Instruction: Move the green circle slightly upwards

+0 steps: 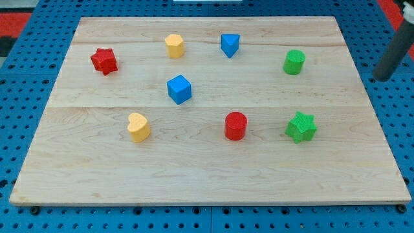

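My tip point(383, 76) hangs off the wooden board point(207, 175) at the view's right edge, at about 3 o'clock from the green circle point(294, 62), well apart from it and touching none of the 8 blocks; it is a bare rod with no hand to open or close. The green circle stands near the board's upper right. From it, the green star point(301, 127) lies at 6 o'clock, the red cylinder point(236, 125) at 7, the blue triangular block point(229, 45) at 9.
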